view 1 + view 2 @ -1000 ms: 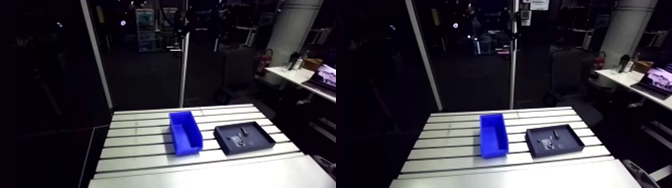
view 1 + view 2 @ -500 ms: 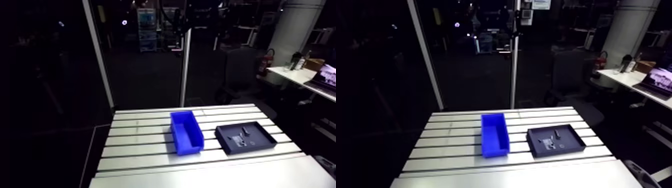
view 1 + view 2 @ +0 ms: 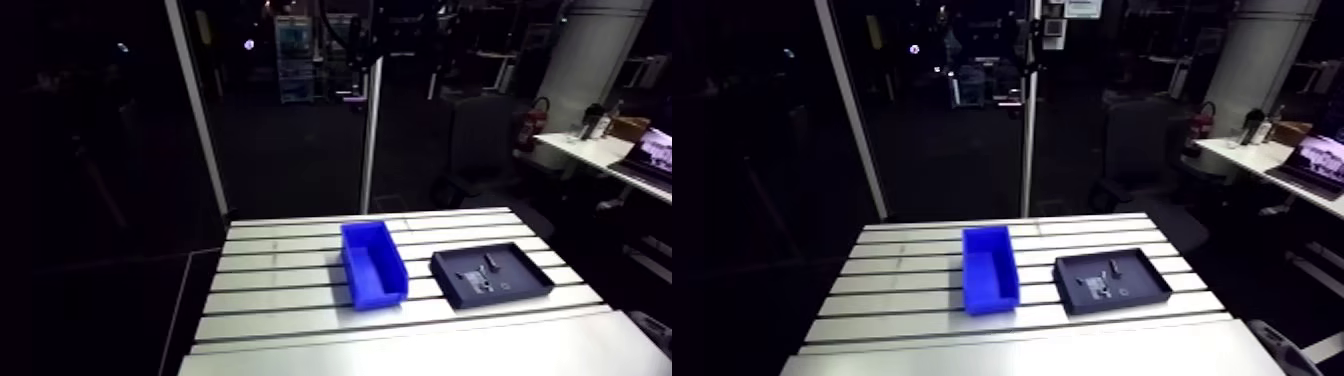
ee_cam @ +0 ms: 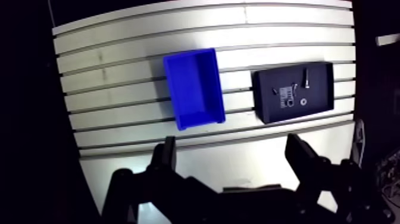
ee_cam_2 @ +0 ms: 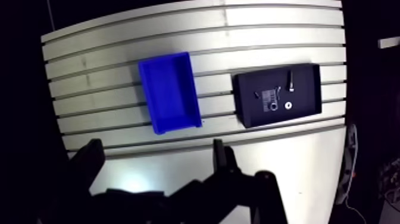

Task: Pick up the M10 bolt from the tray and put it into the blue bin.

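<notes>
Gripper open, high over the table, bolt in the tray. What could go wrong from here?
1. The small grey M10 bolt lies flat in the shallow black tray near other small metal parts; the open two-finger gripper might grab or knock the wrong one.
2. The bolt sits fairly close to the tray's wall, so a finger could catch the rim.

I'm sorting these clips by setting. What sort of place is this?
Probably a workshop or lab robot cell: a slotted aluminium table carries a blue bin and a black tray of small metal parts, with the robot's open gripper held high over the table.
</notes>
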Robot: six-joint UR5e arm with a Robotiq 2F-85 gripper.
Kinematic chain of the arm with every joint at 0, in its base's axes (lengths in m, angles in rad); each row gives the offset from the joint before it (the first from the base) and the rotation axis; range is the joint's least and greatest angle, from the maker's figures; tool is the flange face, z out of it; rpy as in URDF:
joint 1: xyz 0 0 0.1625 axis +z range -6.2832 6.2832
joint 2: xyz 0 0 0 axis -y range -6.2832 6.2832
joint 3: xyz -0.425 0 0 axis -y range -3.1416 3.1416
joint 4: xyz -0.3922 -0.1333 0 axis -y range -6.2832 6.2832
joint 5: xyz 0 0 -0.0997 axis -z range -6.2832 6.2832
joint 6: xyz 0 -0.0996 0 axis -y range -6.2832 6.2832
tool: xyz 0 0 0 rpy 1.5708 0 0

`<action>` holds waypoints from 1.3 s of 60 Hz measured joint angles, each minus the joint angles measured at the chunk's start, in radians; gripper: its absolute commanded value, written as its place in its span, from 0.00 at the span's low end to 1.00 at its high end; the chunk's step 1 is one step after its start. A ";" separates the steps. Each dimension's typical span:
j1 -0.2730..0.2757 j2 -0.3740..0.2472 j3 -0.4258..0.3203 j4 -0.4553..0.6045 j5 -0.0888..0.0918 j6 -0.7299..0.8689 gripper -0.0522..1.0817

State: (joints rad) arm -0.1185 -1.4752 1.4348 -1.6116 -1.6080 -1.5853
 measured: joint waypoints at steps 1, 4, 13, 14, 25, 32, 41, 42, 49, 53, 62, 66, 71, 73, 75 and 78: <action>0.000 0.000 0.000 0.000 -0.001 -0.001 0.05; -0.001 0.000 0.000 0.001 -0.002 -0.003 0.05; -0.007 0.000 0.001 0.001 -0.005 -0.021 0.05; -0.008 0.000 0.001 0.001 -0.005 -0.025 0.05; -0.027 0.002 0.003 0.000 -0.005 -0.070 0.05; -0.046 0.005 0.005 -0.001 -0.004 -0.106 0.05; -0.084 0.012 0.008 -0.004 0.000 -0.155 0.05; -0.088 0.013 0.008 -0.004 0.000 -0.160 0.05; -0.118 0.023 0.010 -0.006 0.002 -0.201 0.05; -0.139 0.032 0.010 -0.008 0.005 -0.228 0.05; -0.188 0.045 0.010 -0.010 0.021 -0.278 0.05; -0.211 0.050 0.009 -0.011 0.029 -0.299 0.05; -0.239 0.059 0.008 -0.012 0.039 -0.324 0.05; -0.257 0.067 0.007 -0.014 0.045 -0.339 0.05; -0.266 0.071 0.006 -0.017 0.047 -0.347 0.05; -0.279 0.079 0.005 -0.022 0.051 -0.358 0.05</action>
State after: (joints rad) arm -0.3973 -1.3965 1.4396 -1.6333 -1.5573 -1.9430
